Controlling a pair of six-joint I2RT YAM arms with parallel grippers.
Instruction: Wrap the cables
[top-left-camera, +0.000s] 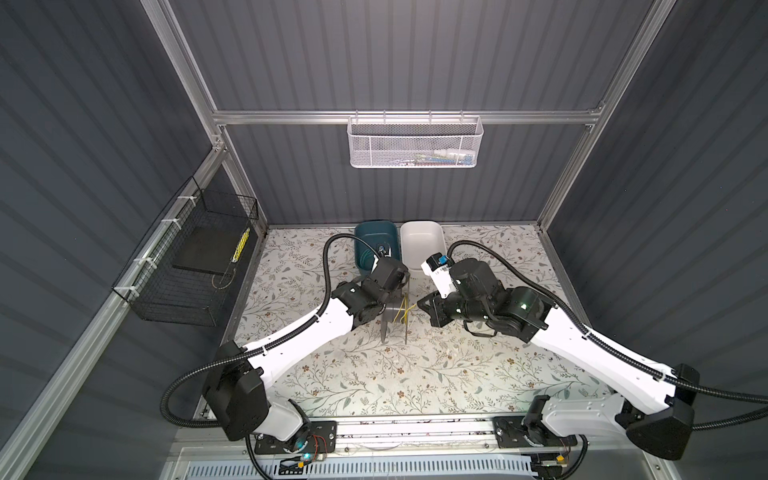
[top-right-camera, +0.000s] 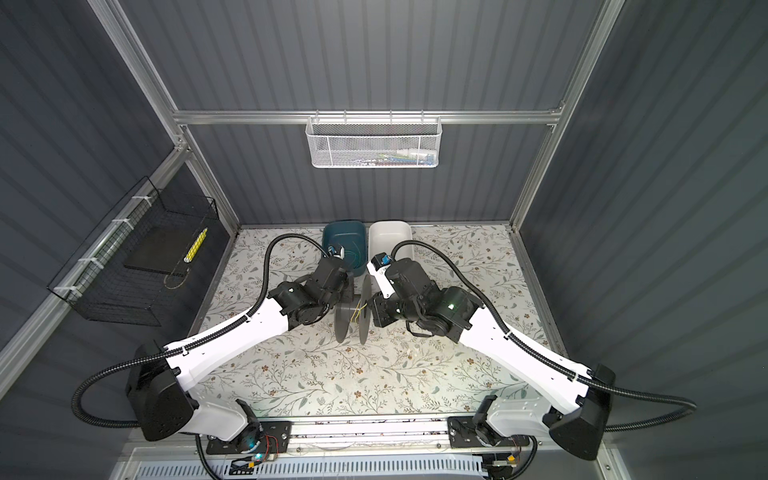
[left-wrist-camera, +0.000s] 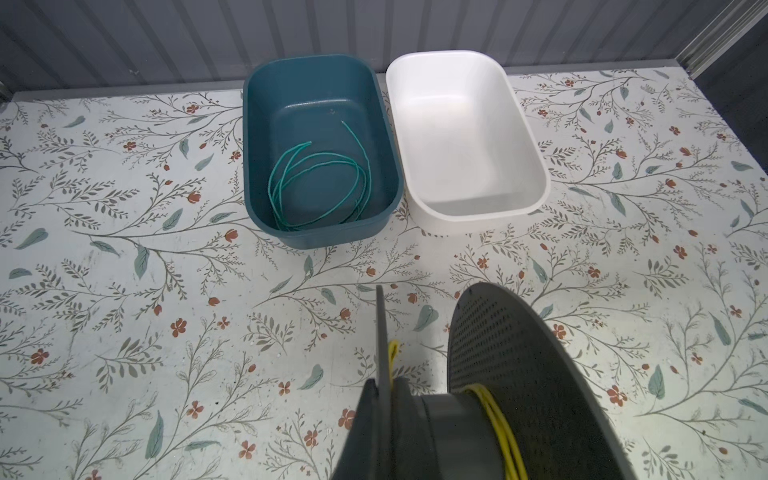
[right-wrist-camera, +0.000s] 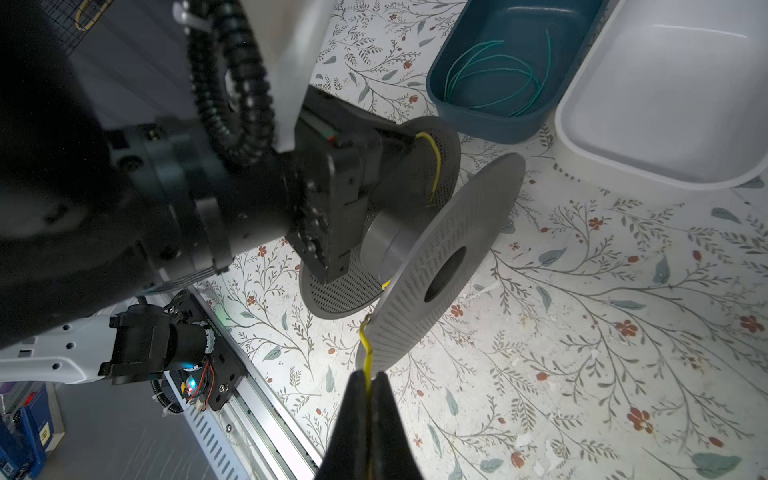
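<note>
R end effector (right-wrist-camera: 369, 380) pinches yellow cable (right-wrist-camera: 365, 352) nr spool (right-wrist-camera: 478, 199).

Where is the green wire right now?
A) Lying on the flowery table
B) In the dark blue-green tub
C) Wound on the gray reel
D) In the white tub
B: the teal-green cable lies in loose loops inside the teal bin, while the spool carries only the yellow cable.

Gray spool (top-right-camera: 341, 324) blocks the middle; floral table (top-right-camera: 374, 386) before it lies open
</note>
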